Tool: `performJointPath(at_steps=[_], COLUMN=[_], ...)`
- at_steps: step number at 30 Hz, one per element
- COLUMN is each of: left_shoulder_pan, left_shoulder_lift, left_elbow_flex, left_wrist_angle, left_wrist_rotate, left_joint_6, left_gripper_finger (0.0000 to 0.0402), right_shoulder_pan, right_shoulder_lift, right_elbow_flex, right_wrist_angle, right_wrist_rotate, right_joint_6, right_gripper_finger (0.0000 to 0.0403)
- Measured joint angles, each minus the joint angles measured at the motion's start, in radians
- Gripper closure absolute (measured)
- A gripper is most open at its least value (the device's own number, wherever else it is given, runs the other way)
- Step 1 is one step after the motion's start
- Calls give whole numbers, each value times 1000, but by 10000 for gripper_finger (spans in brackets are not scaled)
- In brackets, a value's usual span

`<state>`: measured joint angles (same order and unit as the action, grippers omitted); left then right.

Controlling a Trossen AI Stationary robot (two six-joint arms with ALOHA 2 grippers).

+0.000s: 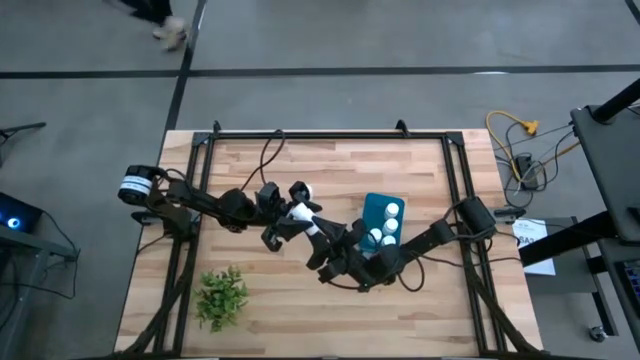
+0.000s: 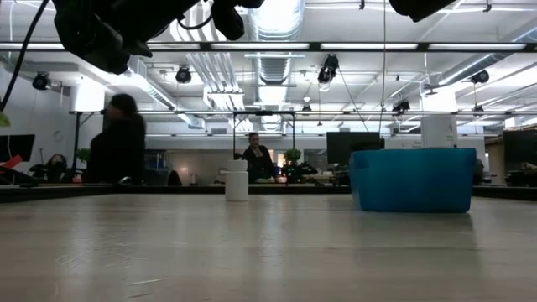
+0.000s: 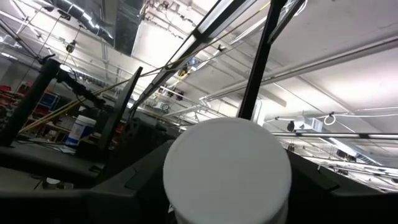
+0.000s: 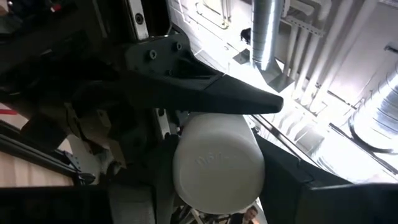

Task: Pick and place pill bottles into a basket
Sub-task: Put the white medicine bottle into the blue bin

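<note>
Over the middle of the butcher-block table (image 1: 300, 300), the left gripper (image 1: 305, 222) and the right gripper (image 1: 330, 250) meet just beside each other, raised off the surface. The left wrist view is filled by the round white cap of a pill bottle (image 3: 227, 171) sitting between that gripper's dark fingers (image 3: 118, 193), which are still partly open around it. The right wrist view shows the same white bottle (image 4: 217, 165) pinched between the right gripper's fingers (image 4: 292, 180), its flat end facing the camera and the other arm's dark finger crossing close above it.

Just to the right gripper's far side lies the teal basket (image 1: 369, 215), with several white bottles (image 1: 381, 233) already inside. One bottle (image 2: 237, 181) stands upright on the table, near the left gripper and apart from the basket (image 2: 413, 179). A green leafy plant (image 1: 222, 297) sits well away, near the table's front edge.
</note>
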<state>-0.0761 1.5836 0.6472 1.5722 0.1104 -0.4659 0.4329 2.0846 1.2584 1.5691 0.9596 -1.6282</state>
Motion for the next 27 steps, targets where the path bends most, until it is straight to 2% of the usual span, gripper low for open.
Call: performJointPath(at_steps=[7,13,19,27], left_shoulder_pan=[-1,-2,-2,5], left_shoulder_lift=[-1,-1,-1,-6], left_elbow_flex=[0,1,0,-6], left_wrist_angle=[2,-1,-4,-23], left_wrist_rotate=[13,23,40,37], left_joint_6=[-2,-12,-11,-22], left_gripper_finger=[195,247,247,249], right_shoulder_pan=[-1,-1,2,13], right_shoulder_lift=[0,0,0,-9], right_elbow_flex=[10,11,11,19], right_wrist_angle=[0,0,1,0], right_wrist_rotate=[-17,-26,-25,26], right_joint_6=[-5,-10,-52,-122], right_gripper_finger=[242,242,239,134])
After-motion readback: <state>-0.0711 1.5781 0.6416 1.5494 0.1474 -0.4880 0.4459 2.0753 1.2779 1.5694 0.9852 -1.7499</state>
